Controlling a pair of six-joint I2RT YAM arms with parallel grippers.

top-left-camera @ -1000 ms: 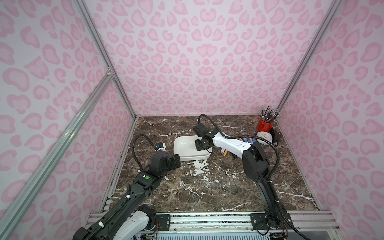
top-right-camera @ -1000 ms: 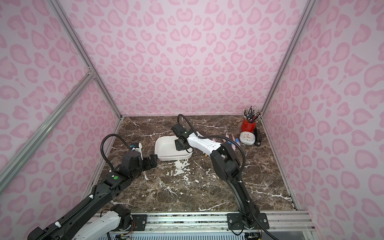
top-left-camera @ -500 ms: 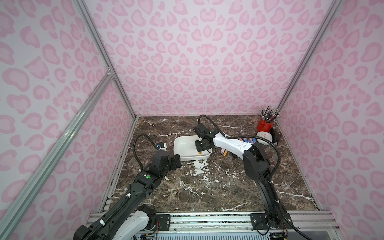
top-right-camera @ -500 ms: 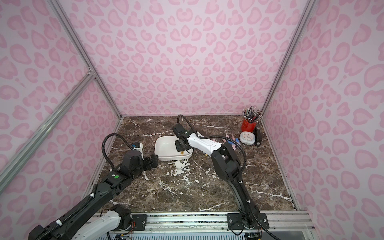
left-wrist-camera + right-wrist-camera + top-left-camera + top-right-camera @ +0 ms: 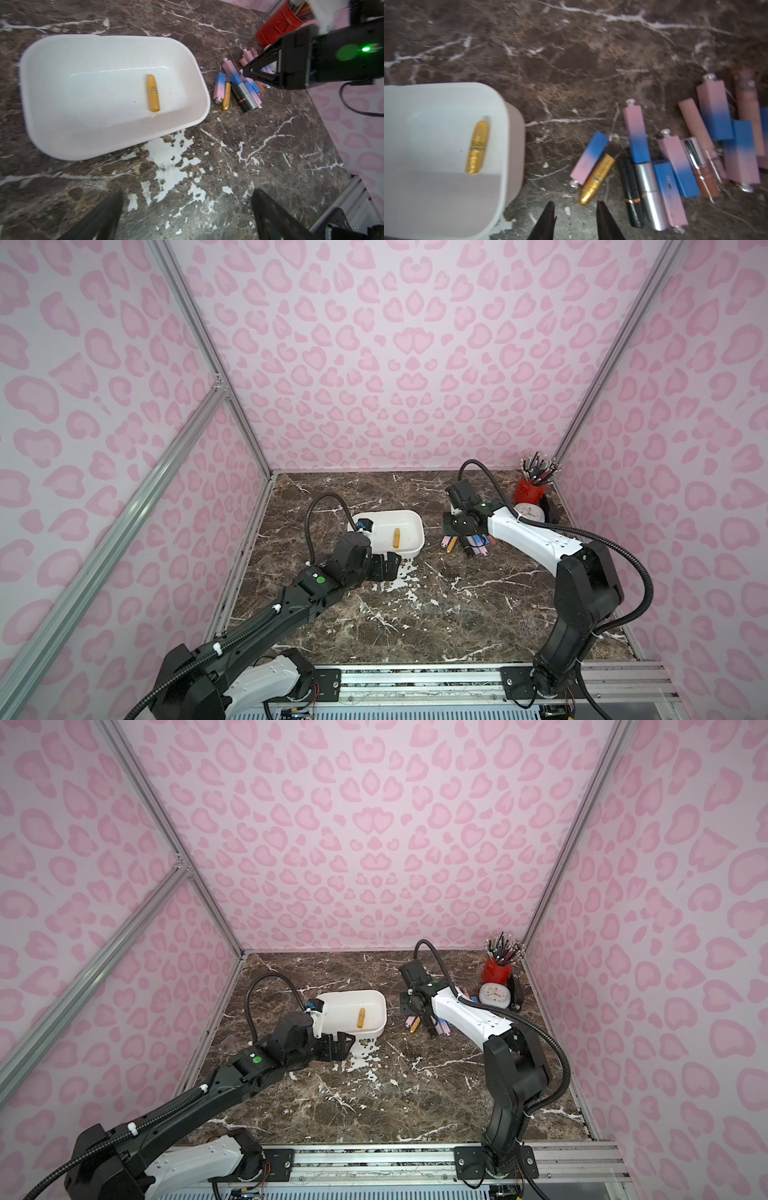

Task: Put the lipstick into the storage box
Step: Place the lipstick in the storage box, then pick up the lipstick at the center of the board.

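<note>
**A:** So, where's the gold lipstick (image 5: pixel 153 93)?

**B:** In the white storage box (image 5: pixel 202 87), lying flat on its floor, toward the end nearest the R gripper (image 5: pixel 574 207).

**A:** Looks?

**B:** Bullet shape w/ a rounded tip, flat base and a thin band approx mid-body. Glittery gold all over. There's lettering, but it's too blurry to read.

**A:** R hand?

**B:** Jaws partly apart, nothing btwn them, low over the marble table (image 5: pixel 571 62). The box sits off to its left. A 2nd gold lipstick (image 5: pixel 597 178) lies just ahead of the fingertips, touching a pink-blue square tube (image 5: pixel 588 158). On the far side of that from the box are a black tube (image 5: pixel 632 195), a silver tube (image 5: pixel 648 191) and more pink-blue ones, all packed side by side.

**A:** L hand?

**B:** L gripper (image 5: pixel 187 193) has its fingers spread wide & is empty. The box is just ahead of it, w/ the near wall close to the fingertips. The gold lipstick is further in, well apart from this hand.
</note>
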